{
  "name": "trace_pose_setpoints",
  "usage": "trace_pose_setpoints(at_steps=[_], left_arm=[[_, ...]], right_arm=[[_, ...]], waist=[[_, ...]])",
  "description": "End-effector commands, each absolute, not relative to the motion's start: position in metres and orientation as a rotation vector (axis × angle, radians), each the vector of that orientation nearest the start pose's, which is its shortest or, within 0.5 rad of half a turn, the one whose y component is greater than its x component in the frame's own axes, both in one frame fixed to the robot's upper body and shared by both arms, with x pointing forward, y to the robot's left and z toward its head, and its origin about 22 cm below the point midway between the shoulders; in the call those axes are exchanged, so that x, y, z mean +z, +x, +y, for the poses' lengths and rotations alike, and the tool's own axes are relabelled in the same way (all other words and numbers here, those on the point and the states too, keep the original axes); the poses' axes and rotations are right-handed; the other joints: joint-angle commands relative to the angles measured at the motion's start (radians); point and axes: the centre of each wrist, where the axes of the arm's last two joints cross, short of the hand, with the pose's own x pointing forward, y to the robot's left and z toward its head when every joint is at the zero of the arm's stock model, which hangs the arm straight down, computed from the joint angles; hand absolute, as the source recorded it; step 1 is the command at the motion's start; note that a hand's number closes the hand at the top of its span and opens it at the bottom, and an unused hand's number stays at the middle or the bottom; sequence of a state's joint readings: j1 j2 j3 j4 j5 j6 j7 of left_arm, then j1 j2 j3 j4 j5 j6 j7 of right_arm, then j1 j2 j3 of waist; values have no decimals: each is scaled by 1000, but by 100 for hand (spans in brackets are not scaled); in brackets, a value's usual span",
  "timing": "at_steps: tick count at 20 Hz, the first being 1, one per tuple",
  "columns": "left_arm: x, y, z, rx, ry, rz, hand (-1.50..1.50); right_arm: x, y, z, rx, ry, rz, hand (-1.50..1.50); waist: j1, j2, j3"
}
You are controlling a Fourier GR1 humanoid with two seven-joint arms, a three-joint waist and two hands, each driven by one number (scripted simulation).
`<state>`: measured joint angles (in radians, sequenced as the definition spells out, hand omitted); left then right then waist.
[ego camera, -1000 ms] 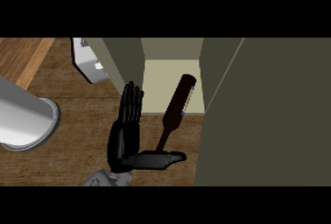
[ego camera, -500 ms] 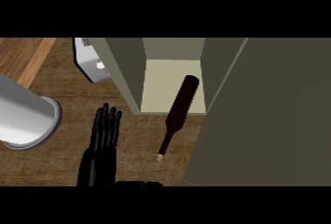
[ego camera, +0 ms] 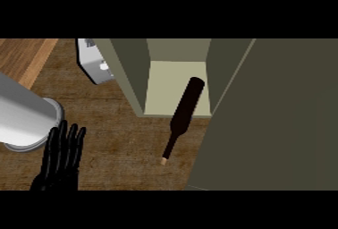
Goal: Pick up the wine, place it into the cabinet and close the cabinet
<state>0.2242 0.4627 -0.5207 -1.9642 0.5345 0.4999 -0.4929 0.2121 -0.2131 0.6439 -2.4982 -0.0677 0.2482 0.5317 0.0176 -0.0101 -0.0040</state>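
Wine [ego camera: 183,112] lies half in cabinet [ego camera: 128,76], neck out over table [ego camera: 125,147]. Left robot hand [ego camera: 59,156] open, empty. Risk: closing door [ego camera: 277,116] hits neck, jams or knocks wine out.

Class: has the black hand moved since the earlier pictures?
Yes. The left hand has drawn left and down, away from the wine bottle and the cabinet, toward the grey cylinder.

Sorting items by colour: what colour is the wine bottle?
The wine bottle is very dark, almost black, pale at its tip; head view.
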Motion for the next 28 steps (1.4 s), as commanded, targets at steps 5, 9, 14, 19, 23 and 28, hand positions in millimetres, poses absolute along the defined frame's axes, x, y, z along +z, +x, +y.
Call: trace_pose_setpoints(at_steps=[5, 9, 14, 19, 23, 28], left_arm=[[43, 126, 242, 214, -122, -1908, -150], [58, 137, 269, 194, -140, -1921, -150], [58, 132, 298, 189, -137, -1923, -150], [67, 132, 314, 176, -180, -1928, -150], [77, 137, 328, 147, -182, -1950, -150], [77, 134, 337, 164, -229, -1964, -150]], right_arm=[[191, 82, -128, 768, 802, -1630, 150], [191, 95, -108, 788, 809, -1644, 150], [189, 107, -78, 735, 769, -1655, 150], [197, 129, -54, 732, 718, -1681, 150], [203, 159, -29, 727, 671, -1689, 150], [225, 202, 5, 707, 622, -1677, 150]], waist=[[18, -4, -2], [25, 1, -3], [29, 2, -3], [43, 6, -3], [57, 11, -2], [77, 15, -1]])
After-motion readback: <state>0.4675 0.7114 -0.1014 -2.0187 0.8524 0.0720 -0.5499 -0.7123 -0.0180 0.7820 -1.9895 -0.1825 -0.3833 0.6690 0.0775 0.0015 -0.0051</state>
